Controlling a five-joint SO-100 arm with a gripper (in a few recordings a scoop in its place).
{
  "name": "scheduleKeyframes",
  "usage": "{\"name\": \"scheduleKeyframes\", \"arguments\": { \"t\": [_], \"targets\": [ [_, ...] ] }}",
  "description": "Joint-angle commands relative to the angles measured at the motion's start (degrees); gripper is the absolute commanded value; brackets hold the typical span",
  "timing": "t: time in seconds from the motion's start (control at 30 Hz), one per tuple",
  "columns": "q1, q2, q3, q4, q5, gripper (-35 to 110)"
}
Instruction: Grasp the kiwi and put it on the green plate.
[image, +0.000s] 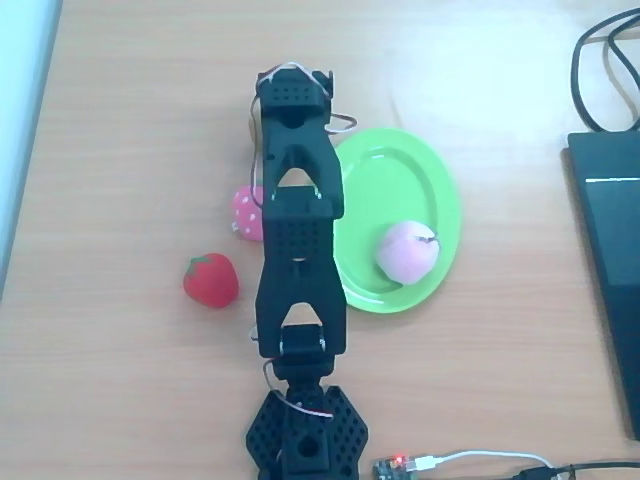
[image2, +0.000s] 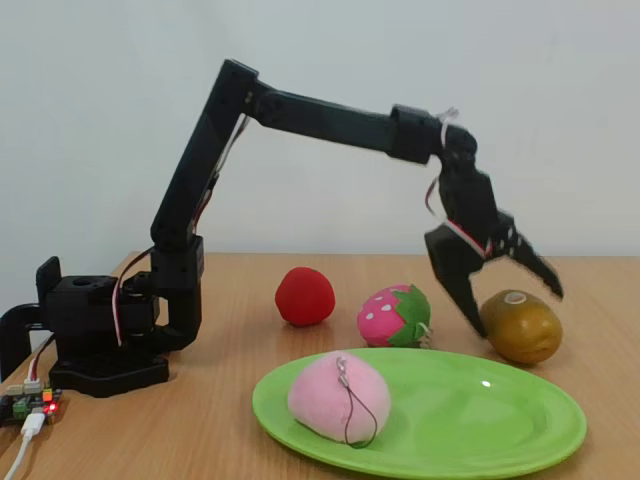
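A: Where's the kiwi (image2: 520, 326)?

B: On the table (image2: 230, 410), just behind the green plate (image2: 520, 425). My claw (image2: 505, 280) hangs wide above it.

A: Risk?

B: I'd say it's round; an off-centre pinch could roll it away. The peach (image2: 338, 396) crowds the plate too.

Wooden table (image2: 230, 420) under green plate (image2: 500, 420), kiwi (image2: 521, 327), strawberries (image2: 305, 296).

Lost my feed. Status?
Gripper open, fingers over kiwi, not gripping. Kiwi on table. Green plate holds pink peach.
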Motion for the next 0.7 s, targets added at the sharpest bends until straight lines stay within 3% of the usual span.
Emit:
{"name": "scheduleKeyframes", "arguments": {
  "t": [0.0,0.67],
  "targets": [
    [0.2,0.2,-2.3,0.6,-0.4,48],
    [-0.3,-5.6,-6.6,0.6,0.7,42]
  ]
}}
